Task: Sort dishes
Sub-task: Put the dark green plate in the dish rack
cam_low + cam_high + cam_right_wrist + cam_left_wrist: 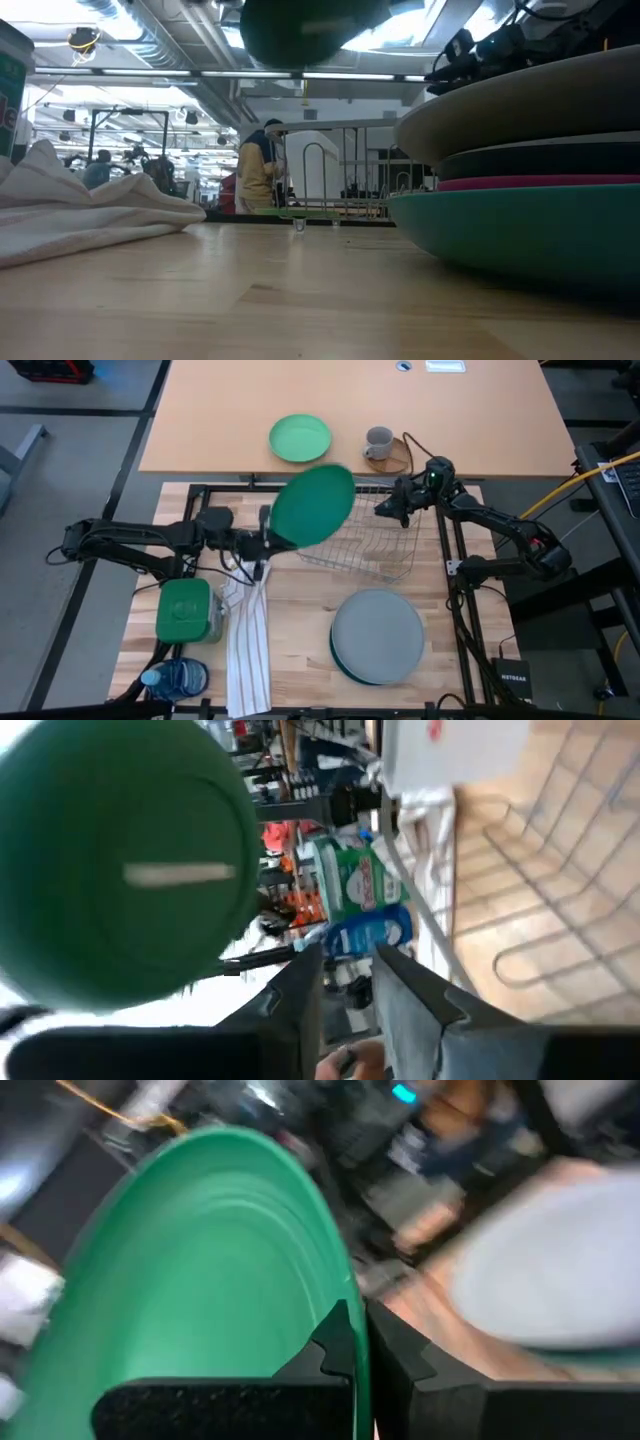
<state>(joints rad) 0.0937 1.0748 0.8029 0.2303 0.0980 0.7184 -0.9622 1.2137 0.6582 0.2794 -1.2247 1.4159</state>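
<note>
Left gripper (268, 543) clamps green plate (312, 506) by its rim, tilted, beside rack (375, 540); right gripper (385, 508) narrow, empty, across it.

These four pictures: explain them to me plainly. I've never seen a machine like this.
It is a robot with two dark arms at a wooden table. One picture looks straight down, one looks level across the tabletop, and two come from cameras on the wrists. The left claw is shut on the rim of a dark green plate, held in the air beside a wire dish rack. The right claw hangs over the rack holding nothing, its fingers slightly apart. More plates sit in a stack, light grey on top. A cloth also lies there.
</note>
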